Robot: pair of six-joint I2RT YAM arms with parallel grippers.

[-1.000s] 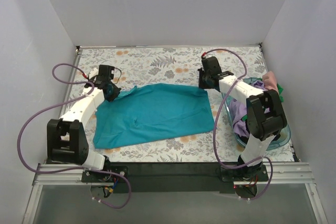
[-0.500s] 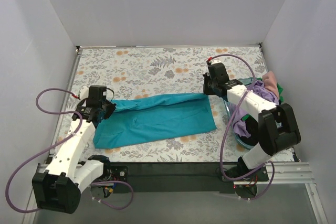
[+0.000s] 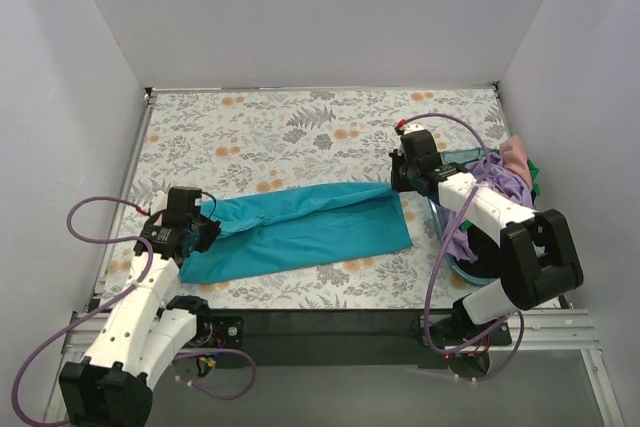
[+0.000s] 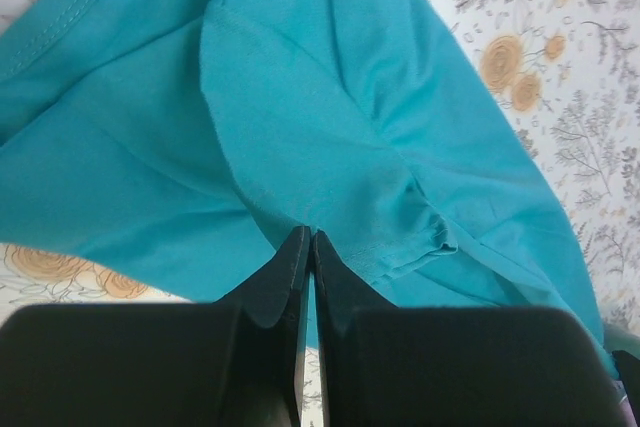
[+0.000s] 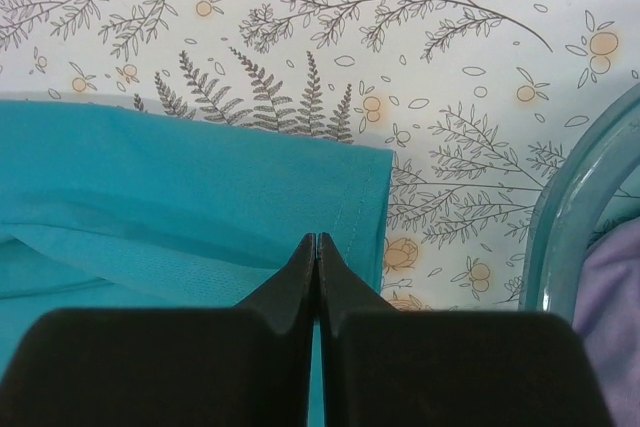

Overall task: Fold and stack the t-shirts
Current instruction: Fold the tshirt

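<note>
A teal t-shirt [image 3: 305,227] lies on the floral table, its far edge lifted and pulled toward the near side, half folded over itself. My left gripper [image 3: 207,231] is shut on the shirt's left end; in the left wrist view the jaws [image 4: 308,240] pinch the teal cloth [image 4: 300,117]. My right gripper [image 3: 398,185] is shut on the shirt's right hemmed corner; in the right wrist view the jaws [image 5: 316,240] pinch the teal cloth [image 5: 200,197].
A clear blue basket [image 3: 535,259] at the right edge holds more shirts, purple [image 3: 458,215], pink [image 3: 516,155] and green; its rim shows in the right wrist view [image 5: 585,197]. White walls enclose the table on three sides.
Both grippers have pulled the shirt's far edge toward the near side, so the shirt went from partly folded to a narrower, half-folded band. The left arm has drawn back toward its base.
</note>
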